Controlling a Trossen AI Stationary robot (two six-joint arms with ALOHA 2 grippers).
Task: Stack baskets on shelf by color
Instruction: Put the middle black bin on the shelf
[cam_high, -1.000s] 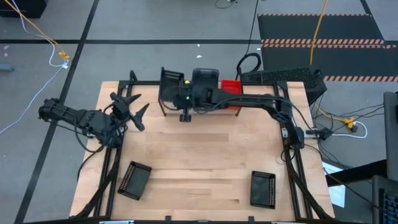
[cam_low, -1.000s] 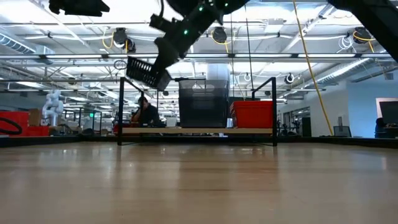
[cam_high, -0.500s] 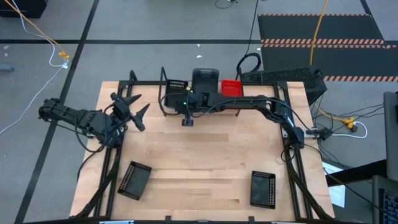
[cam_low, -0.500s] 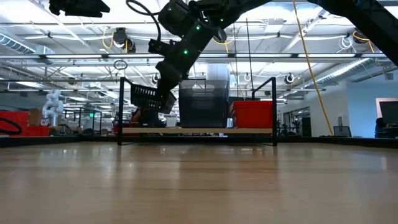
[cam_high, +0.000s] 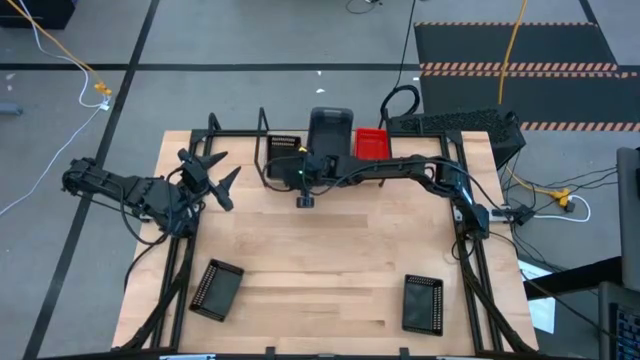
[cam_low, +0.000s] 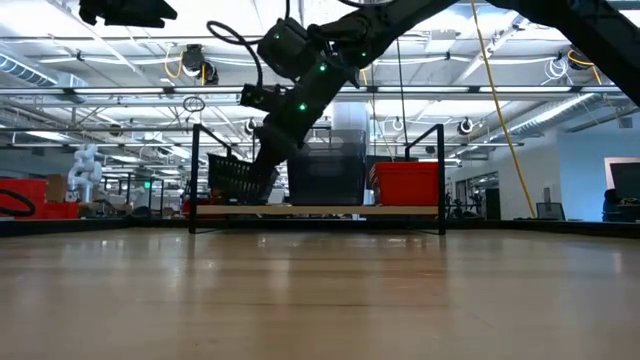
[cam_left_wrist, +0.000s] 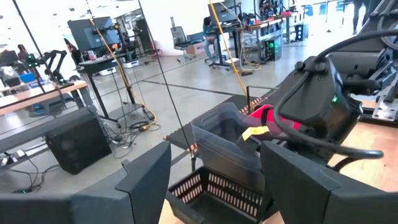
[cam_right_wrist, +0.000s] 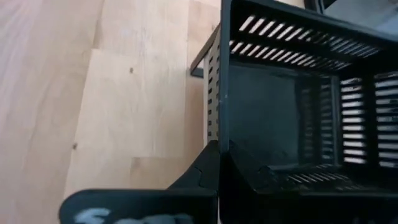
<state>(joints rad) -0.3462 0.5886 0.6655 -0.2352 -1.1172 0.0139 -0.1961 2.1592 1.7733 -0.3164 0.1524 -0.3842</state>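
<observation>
Right gripper (cam_high: 296, 172) reaches across to the shelf's (cam_low: 320, 210) left end, fingers pinched on the near wall of a black basket (cam_low: 238, 178). The wrist view shows the rim clamped between the fingers, which leaves the basket's open cavity unobstructed. In the low view the basket sits tilted, its bottom at or just above the board; contact cannot be told. Probable reason for this spot: the grey stack (cam_low: 326, 168) holds the middle and the red stack (cam_low: 408, 184) the right end, so the left end is free for black.

Left gripper (cam_high: 205, 172) waits near the table's left edge with fingers spread, holding nothing, clear of the right arm's path.

Two more black baskets lie on the table's near side, front-left (cam_high: 216, 289) and front-right (cam_high: 422, 302). Judged step: setting down the first black one.
</observation>
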